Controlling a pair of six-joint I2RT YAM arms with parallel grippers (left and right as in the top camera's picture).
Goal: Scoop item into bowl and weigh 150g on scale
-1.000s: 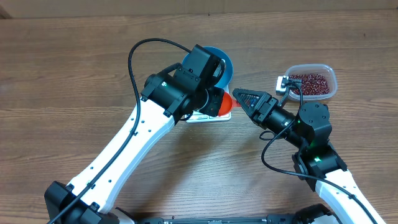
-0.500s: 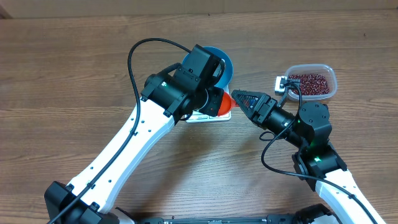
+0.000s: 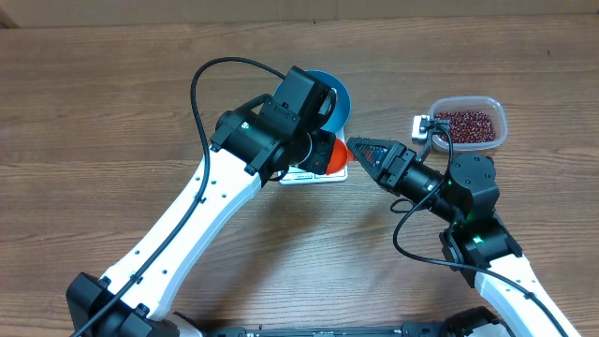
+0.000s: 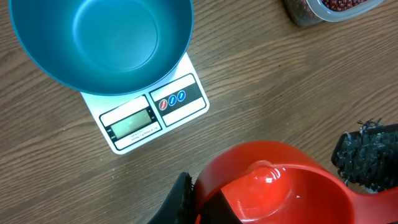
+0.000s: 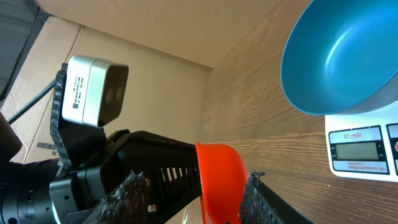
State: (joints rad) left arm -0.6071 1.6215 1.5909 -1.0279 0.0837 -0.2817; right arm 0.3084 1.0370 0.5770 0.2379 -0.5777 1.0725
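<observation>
Left arm (image 3: 187, 220) and right arm (image 3: 510, 281): white tapered links, black joint housings, green indicator lights on the right. Black cable (image 3: 198, 84) loops beside each. White wrist camera (image 5: 93, 90), printed lettering.

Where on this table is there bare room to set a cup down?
Bare table left of the left arm, out to the edges; also the near patch between it and the right arm. Crowded: around the scale, blue bowl, orange scoop, and by the bean tub.

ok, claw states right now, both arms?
Left claw: closed, holding the red scoop.
Right claw: open, straddling the scoop, not clamped on it.
</observation>
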